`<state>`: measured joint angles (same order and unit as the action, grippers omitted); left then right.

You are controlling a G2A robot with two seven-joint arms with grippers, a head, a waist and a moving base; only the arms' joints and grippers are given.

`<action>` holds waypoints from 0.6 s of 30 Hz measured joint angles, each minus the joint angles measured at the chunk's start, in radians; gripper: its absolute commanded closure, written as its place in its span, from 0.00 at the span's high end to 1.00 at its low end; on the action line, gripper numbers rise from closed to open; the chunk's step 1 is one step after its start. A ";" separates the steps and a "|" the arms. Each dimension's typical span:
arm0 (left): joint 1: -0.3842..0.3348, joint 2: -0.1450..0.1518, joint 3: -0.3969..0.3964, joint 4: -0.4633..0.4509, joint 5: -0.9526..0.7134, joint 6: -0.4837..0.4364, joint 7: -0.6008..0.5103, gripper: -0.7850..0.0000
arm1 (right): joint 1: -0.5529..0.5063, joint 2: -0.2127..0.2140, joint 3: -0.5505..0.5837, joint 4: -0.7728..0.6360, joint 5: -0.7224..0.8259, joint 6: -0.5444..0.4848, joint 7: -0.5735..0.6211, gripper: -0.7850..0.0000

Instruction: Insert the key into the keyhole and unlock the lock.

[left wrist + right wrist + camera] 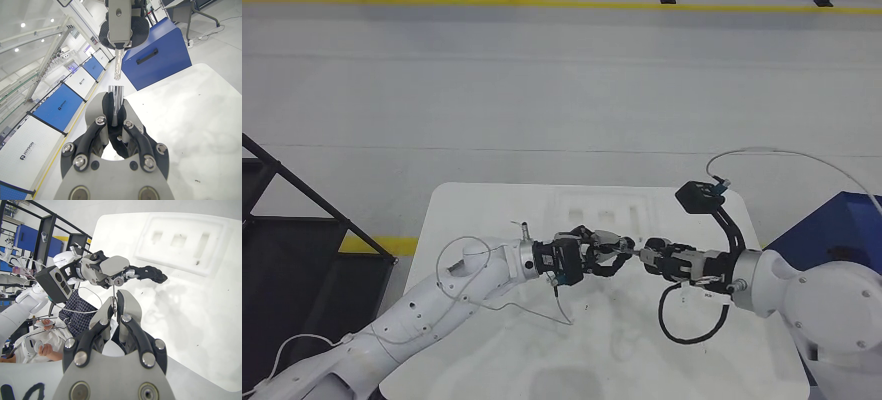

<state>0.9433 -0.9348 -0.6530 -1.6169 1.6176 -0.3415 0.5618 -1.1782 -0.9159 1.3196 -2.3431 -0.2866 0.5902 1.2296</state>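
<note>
1. The left end effector [610,251] is clamped on the chrome lock [115,98], held above the white counter [189,117]
2. The right end effector [114,303] pinches the key [118,64] by its head
3. The key's tip points at the lock's keyhole end, just short of it and not touching
4. A white foam tray [181,241] lies on the counter beyond both

I look out over a pale grey floor [542,100] running beyond the counter's [592,360] far edge to a yellow line [542,5]. A blue cabinet [157,56] with a black handle stands just off the right edge, a black rack [292,290] off the left. Blue-and-white partition panels [56,108] line the hall under round ceiling lights [23,25].
</note>
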 measured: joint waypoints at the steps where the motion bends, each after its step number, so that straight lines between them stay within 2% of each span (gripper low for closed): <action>1: 0.004 0.000 -0.004 -0.002 0.006 0.002 0.002 0.00 | -0.001 0.001 0.000 0.001 0.003 0.003 -0.003 0.00; 18: 0.048 -0.011 -0.056 -0.021 0.090 0.013 0.008 0.00 | 0.017 0.014 -0.015 0.027 0.047 0.018 -0.017 0.00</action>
<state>0.9908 -0.9461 -0.7091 -1.6378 1.7075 -0.3281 0.5697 -1.1612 -0.9020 1.3045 -2.3157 -0.2398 0.6078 1.2122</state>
